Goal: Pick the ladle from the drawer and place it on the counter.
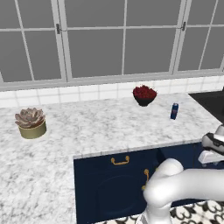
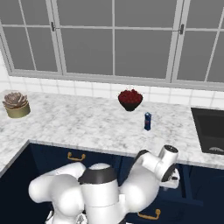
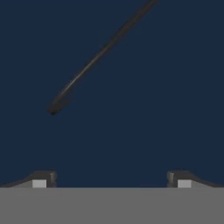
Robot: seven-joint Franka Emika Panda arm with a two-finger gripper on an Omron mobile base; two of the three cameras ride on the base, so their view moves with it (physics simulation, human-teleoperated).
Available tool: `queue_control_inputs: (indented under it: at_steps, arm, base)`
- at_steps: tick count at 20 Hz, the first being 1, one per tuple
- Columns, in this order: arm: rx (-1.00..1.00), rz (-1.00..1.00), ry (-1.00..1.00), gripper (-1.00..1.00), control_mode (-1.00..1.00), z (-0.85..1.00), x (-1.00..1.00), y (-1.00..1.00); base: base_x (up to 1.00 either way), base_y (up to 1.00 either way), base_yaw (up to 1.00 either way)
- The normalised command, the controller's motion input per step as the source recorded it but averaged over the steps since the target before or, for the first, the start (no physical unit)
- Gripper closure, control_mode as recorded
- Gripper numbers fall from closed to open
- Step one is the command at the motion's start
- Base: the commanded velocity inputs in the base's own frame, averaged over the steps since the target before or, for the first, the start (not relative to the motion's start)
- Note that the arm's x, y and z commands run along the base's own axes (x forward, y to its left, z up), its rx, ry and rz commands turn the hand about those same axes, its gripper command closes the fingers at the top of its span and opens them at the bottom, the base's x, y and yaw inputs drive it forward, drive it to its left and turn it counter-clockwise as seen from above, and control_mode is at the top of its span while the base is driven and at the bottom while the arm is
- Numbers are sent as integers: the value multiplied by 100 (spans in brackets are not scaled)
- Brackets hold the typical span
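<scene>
The ladle (image 3: 100,54) shows in the hand view as a slim near-black handle. It lies diagonally on the dark blue floor of the drawer (image 3: 153,113), its hooked end at the lower left and its other end cut off at the top. My gripper (image 3: 112,180) hangs open above the drawer floor, its two fingertips (image 3: 41,180) spread wide with nothing between them. The handle's end lies ahead of the left fingertip, apart from it. The white-and-grey marble counter (image 1: 87,127) spreads above the cabinets, and my wrist (image 2: 168,159) reaches down in front of its edge.
On the counter stand a succulent in a gold pot (image 1: 30,122), a dark bowl of red fruit (image 1: 144,95) and a small blue can (image 1: 174,111). A dark sink (image 2: 210,131) sits at the right. Navy cabinet fronts with gold handles (image 1: 120,161) lie below the counter edge.
</scene>
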Motion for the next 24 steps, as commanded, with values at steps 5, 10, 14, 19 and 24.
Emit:
queue_control_inputs:
  at_steps: [5, 10, 14, 19, 24]
  arm:
    - [0, 0, 2, -100, -100, -51, 19, 0]
    - [0, 0, 3, -100, -100, -52, 1, 0]
    - [0, 0, 1, -100, -100, -54, 0, 0]
    - [0, 0, 29, -100, -100, -42, -75, 4]
    - [-8, 4, 53, -100, -100, -98, -100, 17]
  base:
    - [0, 0, 0]
    - [0, 0, 0]
    - [0, 0, 0]
    - [0, 0, 0]
    - [0, 0, 0]
